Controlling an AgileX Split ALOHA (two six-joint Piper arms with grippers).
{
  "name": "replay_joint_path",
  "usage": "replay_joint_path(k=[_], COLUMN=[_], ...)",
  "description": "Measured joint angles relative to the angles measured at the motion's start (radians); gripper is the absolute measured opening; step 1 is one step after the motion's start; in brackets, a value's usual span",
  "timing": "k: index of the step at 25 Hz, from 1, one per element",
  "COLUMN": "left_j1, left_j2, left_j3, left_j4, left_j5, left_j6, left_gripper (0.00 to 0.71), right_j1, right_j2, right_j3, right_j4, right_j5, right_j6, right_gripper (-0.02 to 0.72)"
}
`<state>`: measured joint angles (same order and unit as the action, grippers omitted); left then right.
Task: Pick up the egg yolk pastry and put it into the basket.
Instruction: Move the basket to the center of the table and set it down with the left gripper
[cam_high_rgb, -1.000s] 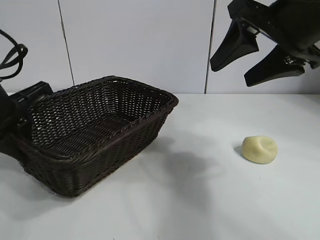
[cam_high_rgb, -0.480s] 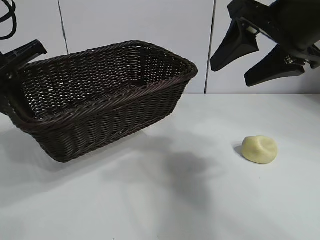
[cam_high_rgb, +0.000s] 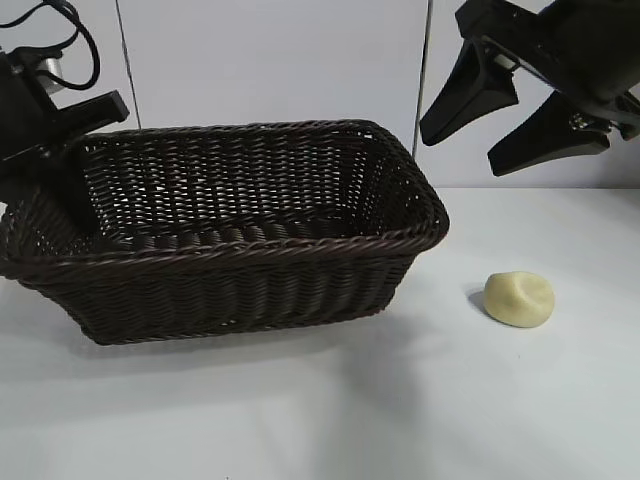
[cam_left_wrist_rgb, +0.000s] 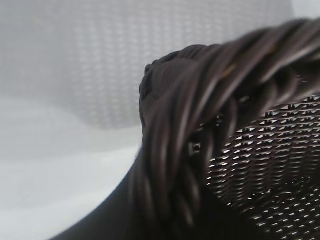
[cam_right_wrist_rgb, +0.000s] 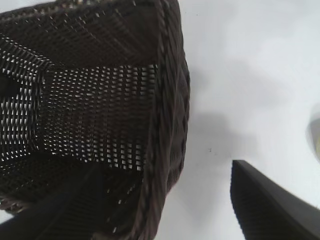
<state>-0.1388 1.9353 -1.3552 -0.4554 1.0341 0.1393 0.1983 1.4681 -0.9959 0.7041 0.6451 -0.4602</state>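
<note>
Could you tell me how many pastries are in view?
1. The small pale yellow dome-shaped pastry lies on the white table, right of the dark brown woven wicker basket; none shows inside it.

- The right claw (cam_high_rgb: 497, 128) hangs high at the exterior view's upper right, its two dark fingers (cam_high_rgb: 462, 95) spread wide and pointing down and to the left.
- The left claw (cam_high_rgb: 62, 150) sits at the far left, clamped on the basket (cam_high_rgb: 250, 250) rim, cables looping above it.
</note>
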Motion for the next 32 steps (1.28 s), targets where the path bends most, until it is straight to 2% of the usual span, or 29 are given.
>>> replay_joint_path(k=[5,12,28,30,32], left_j1=[-0.009,-0.066,-0.066,-0.066,-0.066], left_j2=[0.021,0.023,0.092,0.092,0.092], left_j3=[-0.001,-0.001,-0.001,-0.002,-0.002], left_j4=[0.0,0.001,0.029,0.026,0.018], left_j5=[-0.026,-0.078,-0.094,-0.094,-0.09], left_j6=[0.019,0.021,0.021,0.021,0.021], left_gripper=[0.101,0.101,0.105,0.168,0.272], right_j1=[0.0,0.0,0.0,0.0,0.0], right_j2=[0.0,0.0,0.0,0.0,0.0], right_j3=[0.0,0.0,0.0,0.0,0.0], right_j4=[0.0,0.0,0.0,0.0,0.0], right_j5=[0.0,0.0,0.0,0.0,0.0], right_j6=[0.0,0.0,0.0,0.0,0.0], right_gripper=[0.517,0.517,0.517,0.517,0.517])
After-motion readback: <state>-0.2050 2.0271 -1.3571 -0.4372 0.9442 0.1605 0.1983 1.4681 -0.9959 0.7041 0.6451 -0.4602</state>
